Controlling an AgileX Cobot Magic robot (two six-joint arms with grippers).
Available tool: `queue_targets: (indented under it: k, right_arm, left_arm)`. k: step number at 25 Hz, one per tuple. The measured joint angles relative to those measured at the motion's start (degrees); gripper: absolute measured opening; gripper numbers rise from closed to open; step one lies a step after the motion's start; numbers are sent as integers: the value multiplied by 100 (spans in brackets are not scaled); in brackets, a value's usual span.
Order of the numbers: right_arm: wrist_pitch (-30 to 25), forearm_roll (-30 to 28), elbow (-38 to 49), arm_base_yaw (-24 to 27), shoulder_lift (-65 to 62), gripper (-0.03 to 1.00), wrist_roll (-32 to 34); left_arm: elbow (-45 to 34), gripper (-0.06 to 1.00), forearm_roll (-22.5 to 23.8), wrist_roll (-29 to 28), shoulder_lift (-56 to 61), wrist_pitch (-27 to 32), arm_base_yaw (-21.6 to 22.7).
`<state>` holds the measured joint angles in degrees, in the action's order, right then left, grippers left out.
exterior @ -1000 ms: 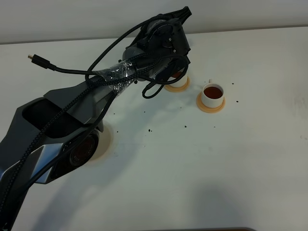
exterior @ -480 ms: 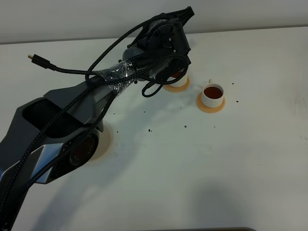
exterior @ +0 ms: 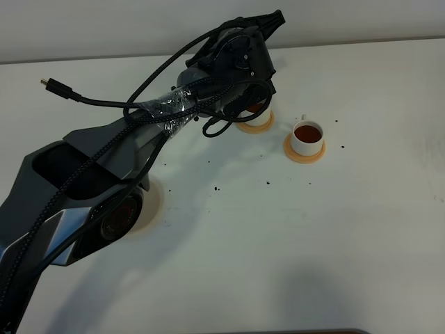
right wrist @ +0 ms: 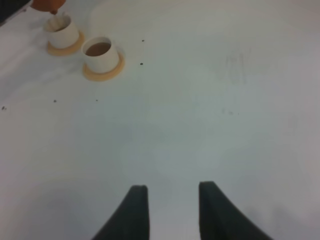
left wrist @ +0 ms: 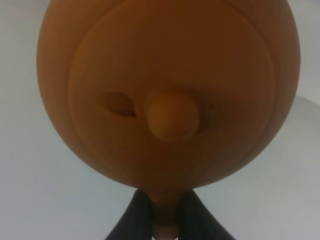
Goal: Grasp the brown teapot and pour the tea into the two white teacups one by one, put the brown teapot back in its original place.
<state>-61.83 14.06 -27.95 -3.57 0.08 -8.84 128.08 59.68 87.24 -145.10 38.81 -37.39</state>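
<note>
Here, in the exterior high view, the left arm reaches over the farther white teacup (exterior: pixel 254 115), hiding most of it, while the nearer teacup (exterior: pixel 307 138) already holds dark tea on its saucer (exterior: pixel 304 154); the cream mat (exterior: pixel 154 203) lies bare, awaiting the pot's return. In the left wrist view, the left fingers (left wrist: pixel 162 216) pinch the handle of the brown teapot (left wrist: pixel 167 90), tipped away from them, presumably for pouring. In the right wrist view, the right fingers (right wrist: pixel 167 210) stand spread and empty above the worktop (right wrist: pixel 210 110), well apart from both cups.
</note>
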Motion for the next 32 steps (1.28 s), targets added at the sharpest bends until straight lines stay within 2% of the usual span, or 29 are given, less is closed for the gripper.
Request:
queue_targets:
  k: [15, 21, 32]
  right_arm:
    - [0, 0, 0, 0, 0, 24, 0]
    - [0, 0, 0, 0, 0, 24, 0]
    - [0, 0, 0, 0, 0, 24, 0]
  left_arm:
    - [0, 11, -14, 24, 0, -87, 0]
    - [0, 11, -9, 244, 0, -117, 0]
    - [0, 11, 7, 299, 0, -246, 0]
